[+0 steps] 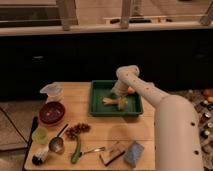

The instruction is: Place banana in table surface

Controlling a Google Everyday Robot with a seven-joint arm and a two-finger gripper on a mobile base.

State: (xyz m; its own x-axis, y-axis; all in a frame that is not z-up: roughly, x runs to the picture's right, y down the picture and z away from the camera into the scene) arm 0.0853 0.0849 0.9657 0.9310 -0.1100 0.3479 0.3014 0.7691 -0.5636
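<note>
The banana (110, 101) lies inside the green tray (107, 113), about in the middle of it, pale yellow against the green floor. It is not on the table surface (120, 130) yet. The gripper (120, 98) is down in the tray, directly at the right end of the banana. It looks to touch the fruit, but from where I stand I cannot tell if it is open or closed, or if it grips the banana at all. The white arm (150, 92) goes up from the gripper to a bent joint above the back edge of the tray, then comes down to the right into the thick white body of the robot (177, 132).

Just right of the gripper, near the back right corner of the tray, there is a round orange fruit (131, 90), partly hidden by the arm.

The tray stands on the back half of the wooden table. To the left of it are a clear plastic container (52, 91) and, in front of that, a dark red bowl (51, 112). Nearer to the front edge I see a light green cup (40, 135), a metal spoon (57, 144), a small heap of dark red pieces (77, 131) — perhaps grapes — and a long green vegetable (76, 151). More to the right lie a brown block (112, 152) and a blue packet (133, 152), just beside each other.
</note>
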